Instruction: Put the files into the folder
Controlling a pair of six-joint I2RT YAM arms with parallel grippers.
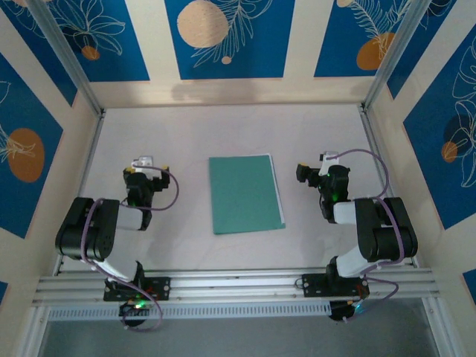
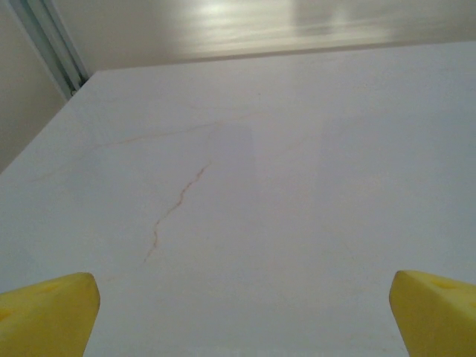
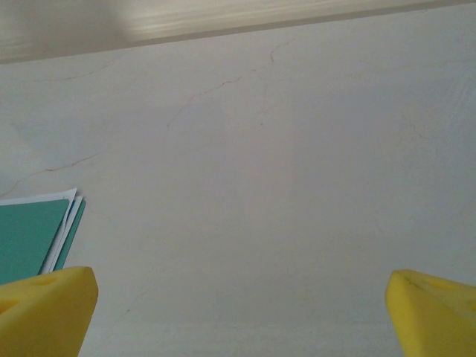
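Observation:
The teal-green folder point(image 1: 245, 195) lies flat and closed in the middle of the table. A thin white edge of the files point(image 1: 277, 190) shows along its right side, between the two leaves. In the right wrist view the folder's corner point(image 3: 26, 238) sits at the left edge, with white sheet corners point(image 3: 65, 216) sticking out of it. My left gripper point(image 1: 145, 167) hovers left of the folder, open, with bare table between its yellow fingertips point(image 2: 48, 312). My right gripper point(image 1: 320, 169) is to the folder's right, open and holding nothing point(image 3: 239, 316).
Cream and blue patterned walls point(image 1: 230, 37) enclose the table on three sides, with metal posts point(image 1: 71, 63) at the back corners. An aluminium rail point(image 1: 238, 282) runs along the near edge by the arm bases. Fine cracks point(image 2: 175, 208) mark the white tabletop.

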